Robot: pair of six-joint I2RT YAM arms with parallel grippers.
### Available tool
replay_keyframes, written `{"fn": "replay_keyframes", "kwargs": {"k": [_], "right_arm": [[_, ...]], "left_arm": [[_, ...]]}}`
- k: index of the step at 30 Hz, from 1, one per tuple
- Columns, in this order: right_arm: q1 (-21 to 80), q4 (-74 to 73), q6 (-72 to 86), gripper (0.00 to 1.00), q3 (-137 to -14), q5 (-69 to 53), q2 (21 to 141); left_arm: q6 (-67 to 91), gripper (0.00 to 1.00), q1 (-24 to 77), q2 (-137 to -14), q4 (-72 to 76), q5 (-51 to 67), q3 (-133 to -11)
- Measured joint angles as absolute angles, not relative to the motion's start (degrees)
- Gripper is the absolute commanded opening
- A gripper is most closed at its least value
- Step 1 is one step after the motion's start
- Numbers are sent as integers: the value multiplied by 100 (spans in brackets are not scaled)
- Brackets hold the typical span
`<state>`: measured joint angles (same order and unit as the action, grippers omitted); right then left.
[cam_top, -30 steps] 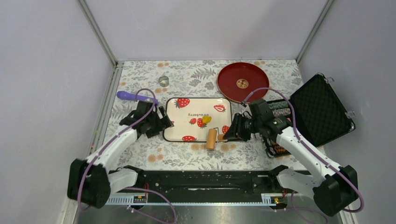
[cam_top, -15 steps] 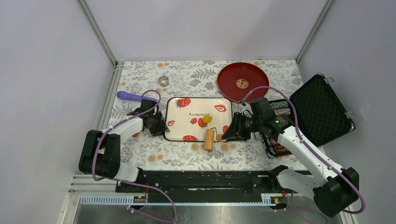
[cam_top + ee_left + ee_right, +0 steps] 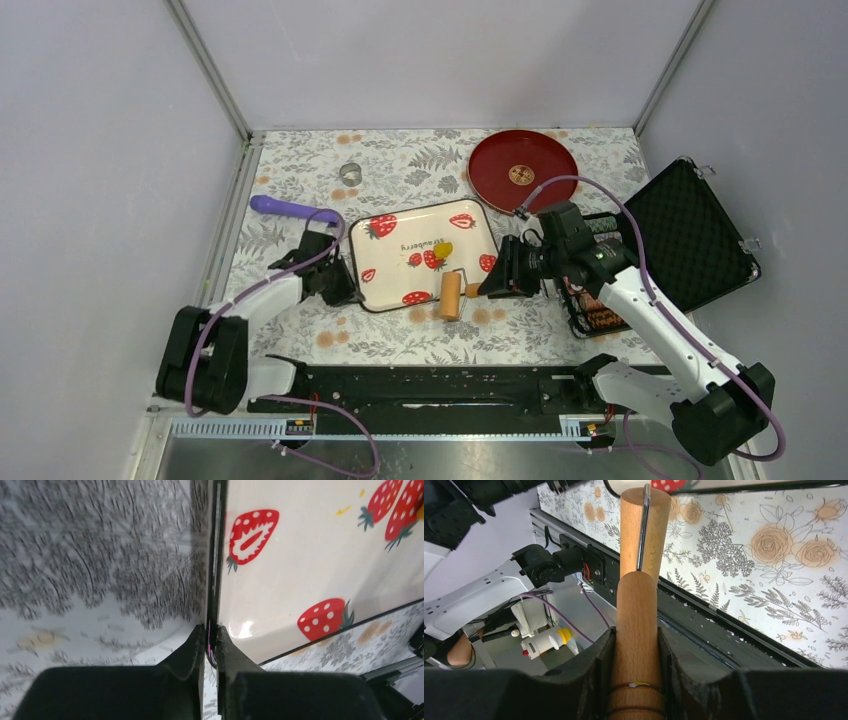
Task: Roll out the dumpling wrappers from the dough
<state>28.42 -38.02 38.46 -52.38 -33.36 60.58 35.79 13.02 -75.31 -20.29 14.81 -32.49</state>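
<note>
A small lump of yellow dough [image 3: 443,249] lies on the white strawberry-print tray [image 3: 385,258], which sits askew on the floral tablecloth. No dumpling wrappers are in view. My left gripper [image 3: 343,285] is shut on the tray's left rim; the left wrist view shows the thin black rim pinched between the fingers of the left gripper [image 3: 212,633], with the tray [image 3: 300,570] stretching away to the right. My right gripper [image 3: 497,280] is shut on the wooden roller's handle [image 3: 636,625]. The roller's barrel [image 3: 452,296] is held in the air above the tray's near edge.
A red round plate [image 3: 523,172] sits at the back right. An open black case [image 3: 690,235] stands right of the right arm. A purple tool [image 3: 285,208] and a small metal ring cutter [image 3: 350,172] lie at the back left.
My left gripper went from open to shut on the tray's left rim. The tray has turned, its right end swinging toward the back. The right gripper still holds the roller in about the same place.
</note>
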Motion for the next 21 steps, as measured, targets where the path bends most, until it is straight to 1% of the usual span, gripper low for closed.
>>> {"fn": "replay_keyframes", "kwargs": {"k": [11, 17, 21], "right_arm": [[2842, -4209, 3336, 0, -5590, -3164, 6053], [2842, -4840, 2952, 0, -6106, -2652, 6208], [2842, -5293, 2617, 0, -6650, -2241, 6534]], "left_arm": [[4672, 0, 2814, -6206, -2541, 1173, -2497], [5380, 0, 3693, -5649, -2661, 950, -2215], [5907, 0, 4222, -5476, -2729, 676, -2169]]}}
